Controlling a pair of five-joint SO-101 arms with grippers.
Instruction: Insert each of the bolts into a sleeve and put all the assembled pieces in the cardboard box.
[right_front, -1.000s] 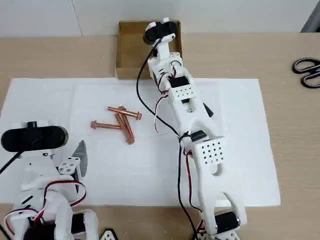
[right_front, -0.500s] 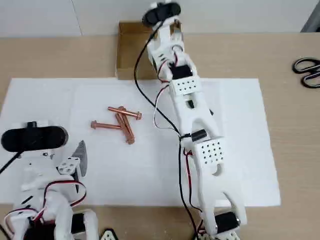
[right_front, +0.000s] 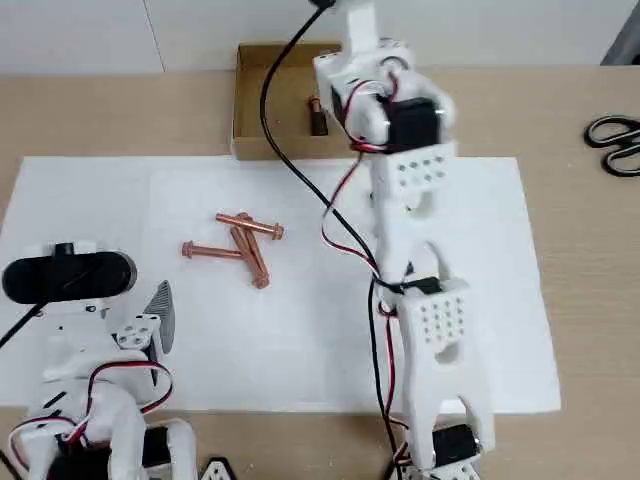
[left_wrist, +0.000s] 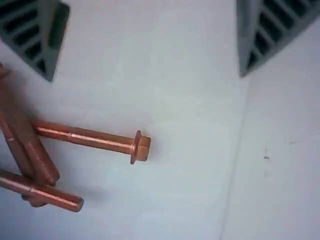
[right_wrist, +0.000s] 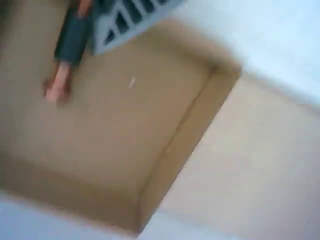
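I count loose bolts (right_front: 250, 224): four; sleeved bolt (right_front: 317, 110): one; cardboard box (right_front: 262, 100): one; white sheet (right_front: 300, 340): one; scissors (right_front: 612, 143): one pair; my left arm (right_front: 85, 345) plus right arm (right_front: 415, 230): two.

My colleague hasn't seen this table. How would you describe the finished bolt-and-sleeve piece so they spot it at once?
Find the shallow brown cardboard box at the far edge of the table, beyond the white paper sheet. Inside it lies a copper bolt in a dark sleeve. The four copper bolts on the paper are bare; this one alone is sleeved.
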